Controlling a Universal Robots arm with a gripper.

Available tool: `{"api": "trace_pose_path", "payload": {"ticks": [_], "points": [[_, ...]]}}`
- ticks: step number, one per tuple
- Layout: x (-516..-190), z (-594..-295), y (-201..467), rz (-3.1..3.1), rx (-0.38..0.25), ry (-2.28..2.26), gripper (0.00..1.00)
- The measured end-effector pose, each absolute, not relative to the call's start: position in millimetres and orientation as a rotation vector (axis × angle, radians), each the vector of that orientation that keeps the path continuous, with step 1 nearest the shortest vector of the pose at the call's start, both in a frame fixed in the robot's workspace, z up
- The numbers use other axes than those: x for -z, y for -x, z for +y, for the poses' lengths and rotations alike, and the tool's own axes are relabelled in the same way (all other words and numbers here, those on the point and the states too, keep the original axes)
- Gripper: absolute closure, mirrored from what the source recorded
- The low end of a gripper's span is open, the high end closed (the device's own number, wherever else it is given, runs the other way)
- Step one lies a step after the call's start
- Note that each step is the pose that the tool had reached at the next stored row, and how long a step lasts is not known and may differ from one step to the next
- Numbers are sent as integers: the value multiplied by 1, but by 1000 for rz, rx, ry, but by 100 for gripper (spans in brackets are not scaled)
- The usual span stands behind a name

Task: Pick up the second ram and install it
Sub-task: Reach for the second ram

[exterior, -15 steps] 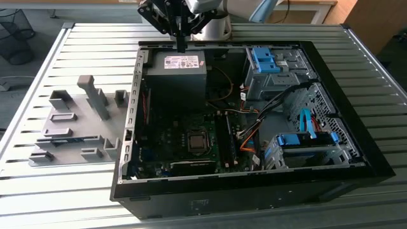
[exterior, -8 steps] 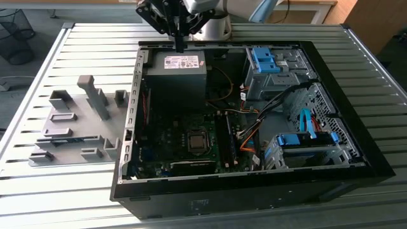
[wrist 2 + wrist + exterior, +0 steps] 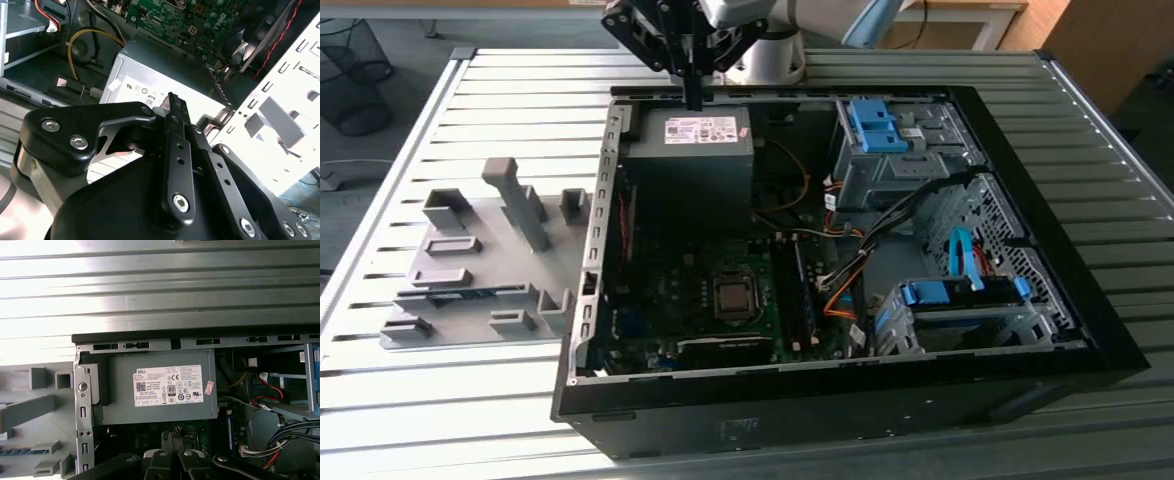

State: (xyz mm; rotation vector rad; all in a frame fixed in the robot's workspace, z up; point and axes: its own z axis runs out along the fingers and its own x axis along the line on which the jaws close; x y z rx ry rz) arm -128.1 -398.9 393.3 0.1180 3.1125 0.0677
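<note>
The gripper (image 3: pixel 694 98), fingers (image 3: pixel 177 150) pressed together with no gap and nothing seen between them, hangs at twelve o'clock in the exterior view, over the power supply (image 3: pixel 700 150) of the open computer case (image 3: pixel 787 405). At nine o'clock, well apart, sits the grey holder (image 3: pixel 467 250). There the second ram (image 3: pixel 12 451) appears as a bluish strip, cut off and hard to make out.

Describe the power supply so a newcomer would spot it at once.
Inside the open black computer case, look to the far corner at the exterior view's left, near the gripper. The power supply is the only grey box with a white label.
</note>
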Motion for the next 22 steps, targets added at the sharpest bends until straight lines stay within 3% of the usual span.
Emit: {"api": "trace_pose_path", "payload": {"ticks": [22], "points": [[-393, -399, 136, 3112, -68, -118, 90]]}}
